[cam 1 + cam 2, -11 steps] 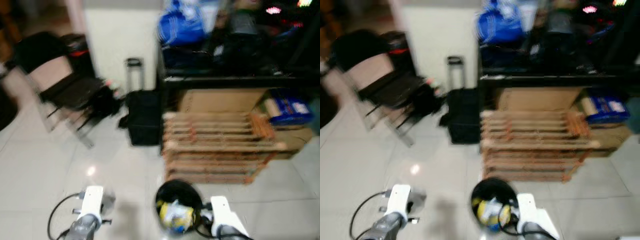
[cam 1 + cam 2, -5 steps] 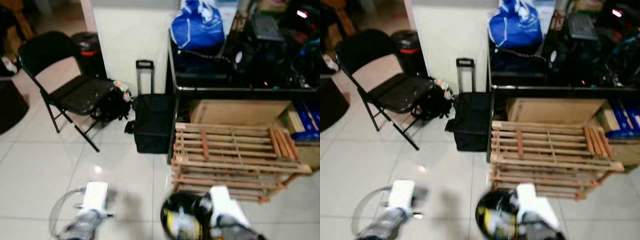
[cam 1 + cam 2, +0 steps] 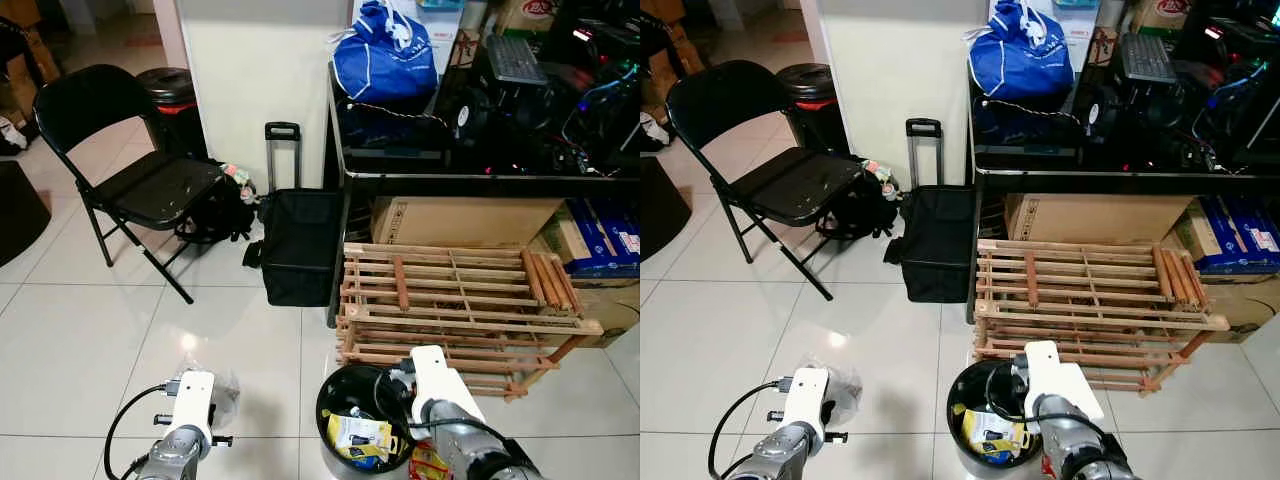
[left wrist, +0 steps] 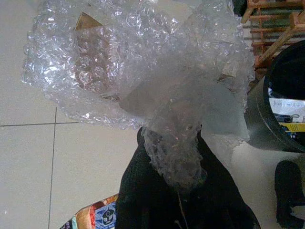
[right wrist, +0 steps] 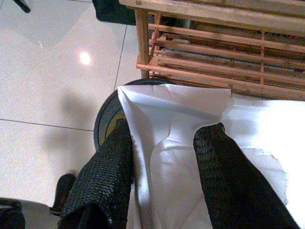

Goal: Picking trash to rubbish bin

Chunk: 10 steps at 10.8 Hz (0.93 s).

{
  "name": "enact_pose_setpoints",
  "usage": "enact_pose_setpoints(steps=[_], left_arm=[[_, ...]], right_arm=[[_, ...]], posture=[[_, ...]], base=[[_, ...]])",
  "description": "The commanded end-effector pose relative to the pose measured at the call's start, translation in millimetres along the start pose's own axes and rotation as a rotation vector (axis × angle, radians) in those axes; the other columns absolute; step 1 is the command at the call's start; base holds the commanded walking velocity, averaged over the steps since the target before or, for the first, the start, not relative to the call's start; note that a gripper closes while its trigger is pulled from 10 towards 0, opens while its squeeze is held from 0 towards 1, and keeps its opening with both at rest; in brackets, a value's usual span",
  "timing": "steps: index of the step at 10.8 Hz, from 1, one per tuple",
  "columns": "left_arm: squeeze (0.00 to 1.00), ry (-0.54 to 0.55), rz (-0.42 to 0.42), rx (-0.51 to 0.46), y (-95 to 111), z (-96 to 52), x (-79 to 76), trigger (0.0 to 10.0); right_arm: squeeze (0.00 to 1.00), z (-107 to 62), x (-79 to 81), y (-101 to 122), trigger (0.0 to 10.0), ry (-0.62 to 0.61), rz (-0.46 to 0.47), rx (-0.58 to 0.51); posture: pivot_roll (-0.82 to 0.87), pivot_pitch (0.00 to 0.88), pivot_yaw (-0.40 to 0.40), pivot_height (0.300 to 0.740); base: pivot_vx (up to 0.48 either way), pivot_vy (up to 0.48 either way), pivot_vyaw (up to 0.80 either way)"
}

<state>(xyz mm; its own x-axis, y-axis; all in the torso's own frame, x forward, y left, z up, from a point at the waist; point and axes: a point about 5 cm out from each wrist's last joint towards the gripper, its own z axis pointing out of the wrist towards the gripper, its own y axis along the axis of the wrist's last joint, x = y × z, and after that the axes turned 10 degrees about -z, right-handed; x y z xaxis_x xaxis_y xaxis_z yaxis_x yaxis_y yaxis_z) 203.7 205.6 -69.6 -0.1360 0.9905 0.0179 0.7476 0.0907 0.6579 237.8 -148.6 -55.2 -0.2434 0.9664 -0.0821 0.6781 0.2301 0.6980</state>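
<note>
From the head views, the rubbish bin (image 3: 362,425) stands on the floor just before the wooden rack (image 3: 455,305), between both arms.

In the left wrist view, the left gripper (image 4: 174,162) has its jaws pinched on a bubble wrap (image 4: 138,67), beside the bin rim. It looks very light, soft and springy; gathering it at the bunched neck seems best.

In the right wrist view, the right gripper (image 5: 162,157) holds a white sheet (image 5: 176,124) over the bin, with jaws spread across it; it seems thin and easy to tear.
</note>
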Motion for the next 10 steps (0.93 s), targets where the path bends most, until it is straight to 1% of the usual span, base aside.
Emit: enact_pose_setpoints(steps=[1, 3, 4, 6, 7, 8, 9, 10], left_arm=[[0.00, 0.008, -0.002, -0.005, 2, 0.5, 0.4, 10.0], [0.00, 0.007, -0.001, -0.002, 2, 0.4, 0.6, 10.0], [0.00, 0.005, 0.002, -0.001, 0, 0.1, 0.0, 10.0], [0.00, 0.005, 0.002, 0.001, -1, -0.3, 0.0, 10.0], [0.00, 0.007, 0.000, 0.003, -2, -0.5, 0.2, 10.0], [0.00, 0.010, -0.001, 0.007, -4, -1.0, 1.2, 10.0], [0.00, 0.010, 0.001, 0.010, -5, -1.2, 1.6, 10.0], [0.00, 0.009, 0.001, 0.011, -5, -1.2, 1.2, 10.0]], right_arm=[[0.00, 2.1, -2.4, 13, 10.0, -0.001, -0.009, -0.042], [0.00, 4.0, -1.2, 24, 10.0, 0.002, 0.001, -0.072], [0.00, 5.8, 1.4, 37, 10.0, 0.014, -0.007, -0.106], [0.00, 7.4, 5.8, 50, 10.0, 0.036, -0.007, -0.145], [0.00, 7.6, 8.8, 51, 10.0, 0.052, -0.009, -0.149], [0.00, 7.8, 15.5, 51, 10.0, 0.097, -0.009, -0.151], [0.00, 7.9, 23.5, 53, 10.0, 0.160, -0.032, -0.158], [0.00, 7.9, 27.4, 55, 10.0, 0.184, -0.045, -0.166]], posture=[[0.06, 0.002, -0.019, 0.740], [0.06, 0.007, -0.018, 0.740], [0.06, 0.010, -0.019, 0.740], [0.07, 0.020, -0.022, 0.740], [0.07, 0.022, -0.024, 0.740], [0.07, 0.024, -0.025, 0.740], [0.06, 0.025, -0.024, 0.740], [0.07, 0.027, -0.027, 0.740]], base=[[0.000, 0.000, 0.00], [0.000, 0.000, 0.00], [0.000, 0.000, 0.00], [0.000, 0.000, 0.00], [0.000, 0.000, 0.00], [0.000, 0.000, 0.00], [0.000, 0.000, 0.00], [0.000, 0.000, 0.00]])
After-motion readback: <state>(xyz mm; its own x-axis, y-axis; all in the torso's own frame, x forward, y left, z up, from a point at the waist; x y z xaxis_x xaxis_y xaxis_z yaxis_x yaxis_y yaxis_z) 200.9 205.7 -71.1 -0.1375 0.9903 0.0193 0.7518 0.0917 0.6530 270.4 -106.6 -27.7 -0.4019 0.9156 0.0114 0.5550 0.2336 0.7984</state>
